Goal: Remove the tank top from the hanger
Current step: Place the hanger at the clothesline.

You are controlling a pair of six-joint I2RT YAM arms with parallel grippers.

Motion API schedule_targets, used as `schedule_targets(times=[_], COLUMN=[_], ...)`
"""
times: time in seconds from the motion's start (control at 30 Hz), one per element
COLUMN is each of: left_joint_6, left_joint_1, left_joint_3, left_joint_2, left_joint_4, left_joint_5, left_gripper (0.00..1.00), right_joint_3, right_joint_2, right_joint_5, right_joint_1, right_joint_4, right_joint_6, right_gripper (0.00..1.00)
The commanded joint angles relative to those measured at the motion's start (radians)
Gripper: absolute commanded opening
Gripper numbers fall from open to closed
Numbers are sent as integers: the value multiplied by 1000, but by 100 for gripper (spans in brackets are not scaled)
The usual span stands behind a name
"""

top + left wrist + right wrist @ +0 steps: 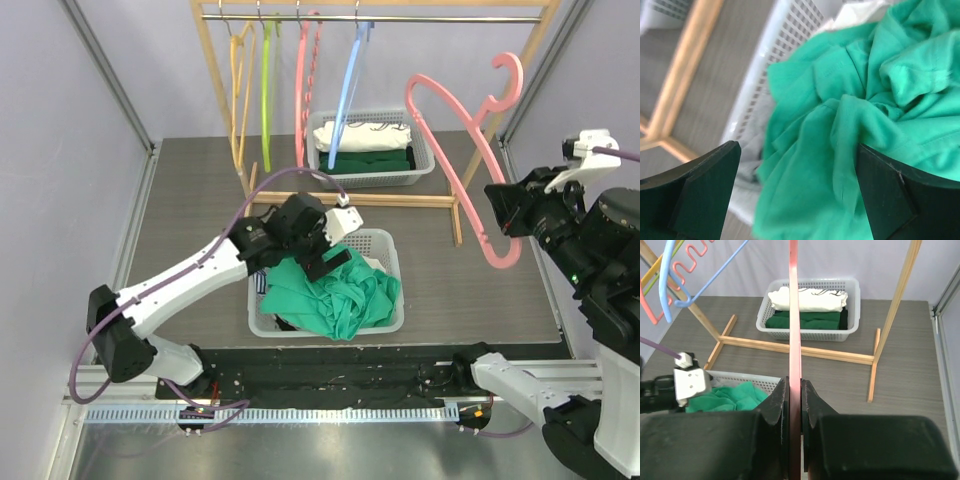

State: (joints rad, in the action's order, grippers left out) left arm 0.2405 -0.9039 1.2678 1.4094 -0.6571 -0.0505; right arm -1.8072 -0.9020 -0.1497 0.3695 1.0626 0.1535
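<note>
The green tank top (335,295) lies crumpled in the near white basket (378,237), off the hanger. My left gripper (333,252) hovers just above it, open. In the left wrist view the tank top (850,125) fills the gap between the spread black fingers (705,190) without touching them. The bare pink hanger (470,150) is up in the air at the right. My right gripper (505,225) is shut on one of its shoulder arms. From the right wrist, the hanger (794,315) runs straight up from the pinched jaws of that gripper (795,390).
A wooden clothes rack (380,15) stands at the back with orange, green, pink and blue hangers (350,80) on its rail. Under it sits a second white basket (425,160) holding folded white and dark green clothes. The rack's foot bar (400,200) lies just beyond the near basket.
</note>
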Motion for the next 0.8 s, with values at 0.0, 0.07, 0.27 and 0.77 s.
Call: schedule_targets(times=[0.0, 0.07, 0.27, 0.77], left_joint_6=[-15, -23, -1, -21], left_joint_1=[-3, -4, -7, -6], left_joint_3=[250, 367, 694, 926], left_joint_2=[-18, -20, -10, -64], left_joint_4=[-241, -320, -519, -667], left_joint_5=[-31, -14, 93, -2], left_gripper=[100, 100, 100, 100], right_joint_3=[-118, -194, -343, -601], right_joint_2=[-89, -150, -270, -561], right_joint_5=[-21, -36, -54, -59], right_joint_1=[5, 5, 5, 5], right_joint_4=[-70, -52, -30, -75], right_joint_6=[-45, -55, -68, -108], right_gripper=[1, 1, 1, 1])
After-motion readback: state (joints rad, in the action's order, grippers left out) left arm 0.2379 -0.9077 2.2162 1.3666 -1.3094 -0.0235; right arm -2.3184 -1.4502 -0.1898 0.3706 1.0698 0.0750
